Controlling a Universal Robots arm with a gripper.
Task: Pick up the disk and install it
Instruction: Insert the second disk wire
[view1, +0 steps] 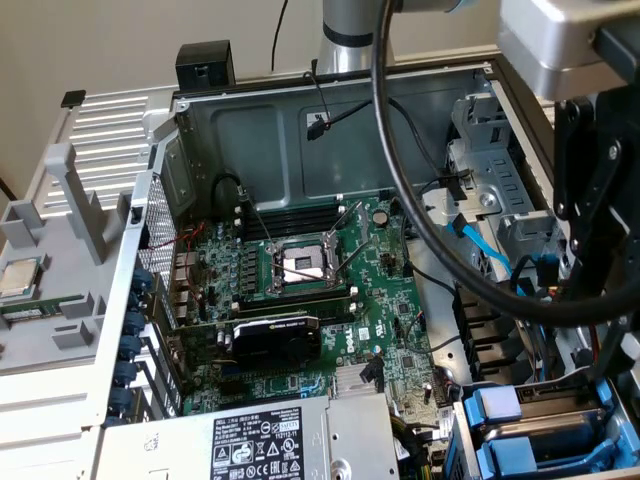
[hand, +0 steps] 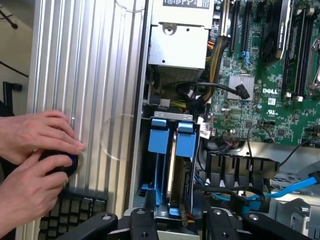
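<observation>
Two blue carrier fronts (hand: 160, 137) in bay (hand: 144, 165) — disk (hand: 171, 167) edge-on, end effector (hand: 175, 220) cropped

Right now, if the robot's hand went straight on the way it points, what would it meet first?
Most likely the pair of blue drive carriers, standing edge-on directly ahead of the hand. Depth is unclear in the wrist view, so it may already be touching them.

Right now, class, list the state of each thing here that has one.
Computer case: open.
Disk: on edge in the drive bay.
Graphics card: seated on the motherboard.
CPU socket: bare, no cooler.
Gripper: over the drive bay.
Hands: gripping a black device.
</observation>
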